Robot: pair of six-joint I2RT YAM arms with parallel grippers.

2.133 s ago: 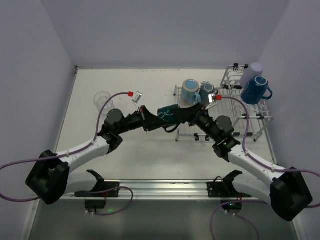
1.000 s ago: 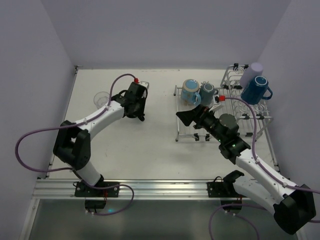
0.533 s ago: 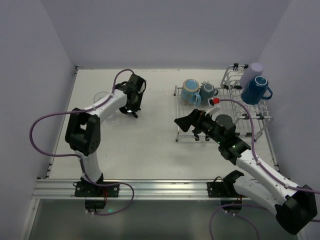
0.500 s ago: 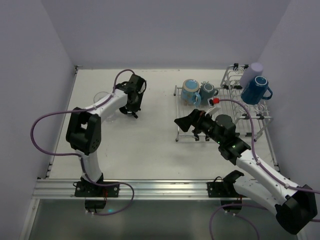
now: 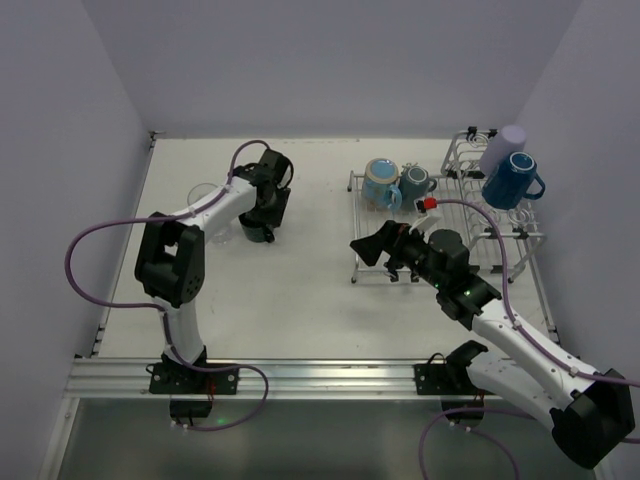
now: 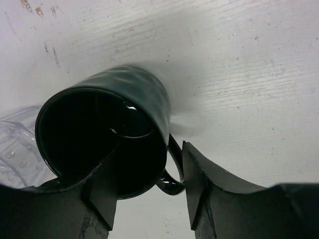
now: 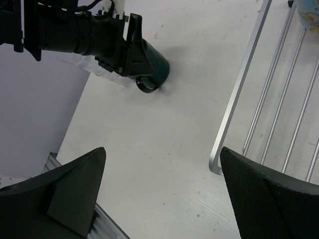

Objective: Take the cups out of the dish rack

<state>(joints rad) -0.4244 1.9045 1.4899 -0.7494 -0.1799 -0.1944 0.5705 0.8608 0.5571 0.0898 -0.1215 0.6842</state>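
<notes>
One dark teal mug stands upright on the table beside the clear ribbed glass. My left gripper is over it with jaws parted, one finger at the mouth of the mug and the other finger beside the handle. The dish rack still carries a light blue mug, a second dark teal mug, a lavender tumbler and a dark blue mug. My right gripper hovers open and empty by the rack's left edge.
Purple cables loop off both arms over the table. The rack's flat grid section lies under my right forearm. A metal rail runs along the near table edge. Walls close in at the left, back and right.
My left gripper has carried the dark teal mug left, set it down next to the clear glass, and its jaws have parted. The right arm has hardly moved.
</notes>
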